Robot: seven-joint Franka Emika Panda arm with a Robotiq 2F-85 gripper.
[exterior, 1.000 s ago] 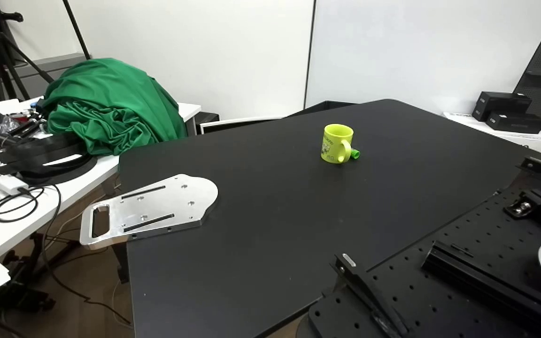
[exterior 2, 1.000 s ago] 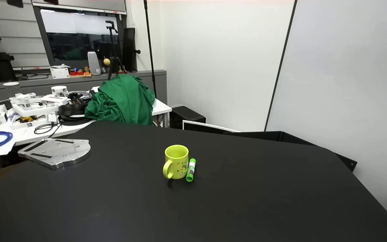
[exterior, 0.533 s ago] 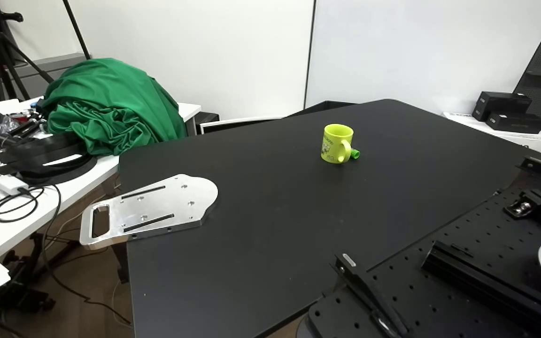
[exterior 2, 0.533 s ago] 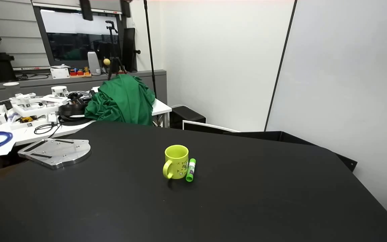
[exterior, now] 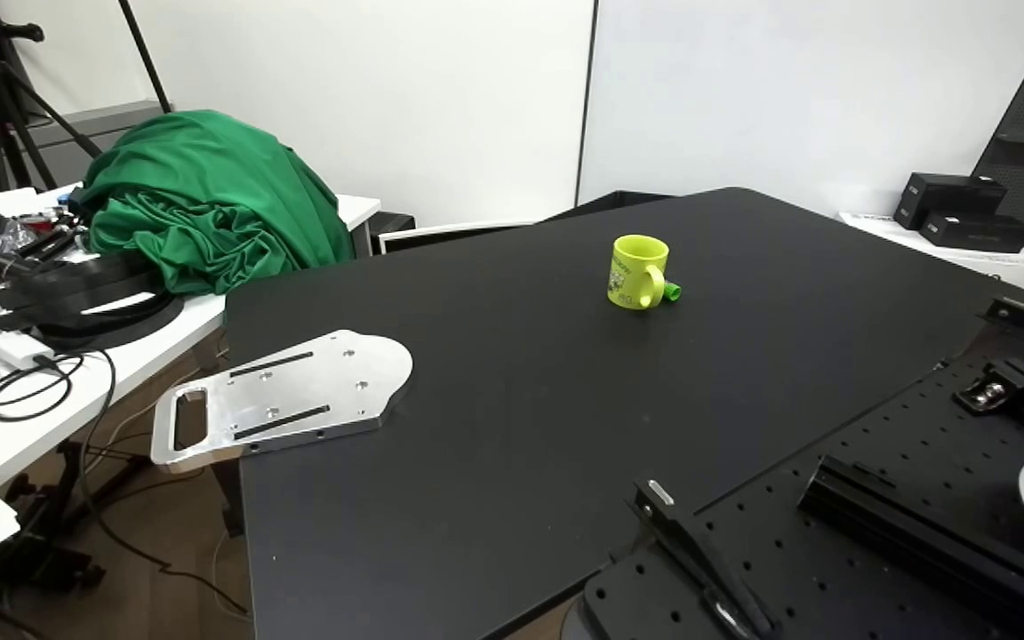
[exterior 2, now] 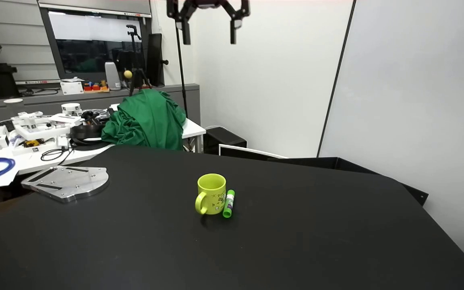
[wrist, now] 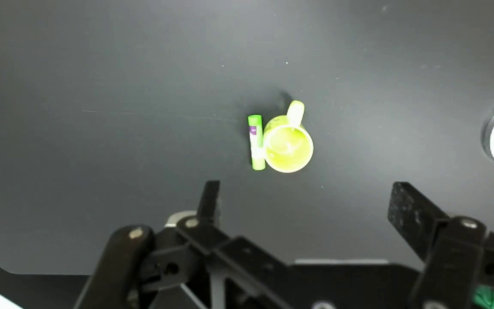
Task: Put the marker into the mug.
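Observation:
The lime-green mug (exterior: 628, 274) stands upright on the black table in both exterior views (exterior 2: 212, 197), with its handle at the side. A green marker-like stick (exterior 2: 229, 203) with a white and purple label lies close beside the mug. In an exterior view it is mostly hidden behind the mug, with only a green end (exterior: 672, 292) showing. In the wrist view the mug (wrist: 289, 150) and the marker (wrist: 257, 141) lie ahead of the fingertips. They look as if they touch. My gripper (exterior 2: 210, 38) is open and empty, high above the table; its spread fingers also show in the wrist view (wrist: 306, 191).
A silver metal plate (exterior: 308, 378) lies at the table's edge, also in an exterior view (exterior 2: 71, 183). Green cloth (exterior 2: 147, 121) and clutter sit on a white side table. A white wall panel (exterior 2: 397, 88) stands behind the black table (exterior: 494, 480).
My gripper has come into an exterior view from the top left and moved right and lower in the picture, staying open. The mug and the marker have not moved.

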